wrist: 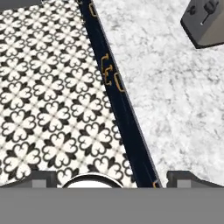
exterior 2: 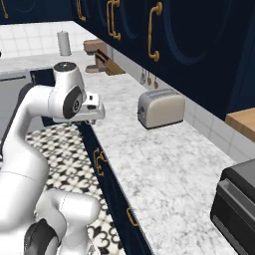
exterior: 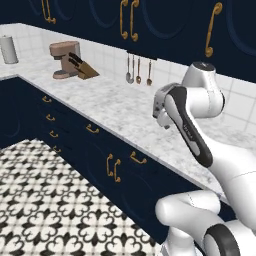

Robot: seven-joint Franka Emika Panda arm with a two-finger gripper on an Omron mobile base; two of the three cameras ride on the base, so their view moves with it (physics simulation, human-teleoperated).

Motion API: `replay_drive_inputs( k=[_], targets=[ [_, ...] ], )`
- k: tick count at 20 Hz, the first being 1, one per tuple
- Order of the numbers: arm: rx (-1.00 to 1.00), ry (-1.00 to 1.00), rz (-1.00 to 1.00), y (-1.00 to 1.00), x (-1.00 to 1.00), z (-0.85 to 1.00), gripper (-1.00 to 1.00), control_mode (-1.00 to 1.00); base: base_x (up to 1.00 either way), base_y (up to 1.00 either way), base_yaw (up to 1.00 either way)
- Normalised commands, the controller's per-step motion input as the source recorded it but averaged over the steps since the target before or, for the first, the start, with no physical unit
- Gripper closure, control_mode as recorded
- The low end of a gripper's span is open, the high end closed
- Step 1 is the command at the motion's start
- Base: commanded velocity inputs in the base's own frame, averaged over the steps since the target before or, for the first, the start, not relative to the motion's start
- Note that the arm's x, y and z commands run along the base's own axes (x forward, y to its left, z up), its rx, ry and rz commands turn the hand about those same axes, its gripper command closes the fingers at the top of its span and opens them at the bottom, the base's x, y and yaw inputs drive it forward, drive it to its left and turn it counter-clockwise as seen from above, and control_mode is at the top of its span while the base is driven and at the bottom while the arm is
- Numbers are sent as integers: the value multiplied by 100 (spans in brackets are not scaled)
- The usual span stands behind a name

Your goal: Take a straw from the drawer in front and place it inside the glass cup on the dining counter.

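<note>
While the arm folds up over the front edge of the worktop (exterior: 115, 107), the gripper (wrist: 111, 177) looks straight down: its two dark tips sit at the far left and far right of the hand view's bottom, so it is spread wide and holds nothing. Directly below the tips runs the navy cabinet face (wrist: 120, 109), seen edge-on as a thin dark band between the patterned floor (wrist: 48, 100) and the marble.

Brass pulls mark that band. One curved handle (wrist: 119, 82) lies just past a pair of vertical door handles (wrist: 106, 70), and from the left base view a curved handle (exterior: 138, 158) sits right under the worktop edge beside the door pair; I judge this to be the drawer (exterior: 145, 167), and it is shut. The straw is not visible, presumably inside it. The handle's long axis runs along the counter edge, so the hand must drop on the floor side of the edge and turn to face the front. The floor side is open room; the marble lip overhangs just above the handle and is the edge to watch.

Farther along, a toaster (exterior 2: 160, 108) stands near the backsplash, well clear. At the far corner sit a knife block (exterior: 82, 66) and a coffee machine (exterior: 64, 57).
</note>
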Motion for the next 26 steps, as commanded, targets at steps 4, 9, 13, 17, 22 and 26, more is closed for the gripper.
replay_drive_inputs(
  k=[4, 9, 13, 17, 22, 26],
  targets=[
    [-37, -5, 12, 79, 7, -39, -100, -100, 0, 0, 0],
    [-50, -4, 3, 81, 25, -75, -100, -100, 0, 0, 0],
    [-47, 0, 2, 55, 39, -95, -100, -100, 0, 0, 0],
    [-38, 0, 0, 37, 41, -94, -100, -100, 0, 0, 0],
    [-30, 0, 0, 2, 41, -89, -100, -100, 0, 0, 0],
    [-25, -1, 0, 0, 39, -71, -100, -100, 0, 0, 0]
  ],
)
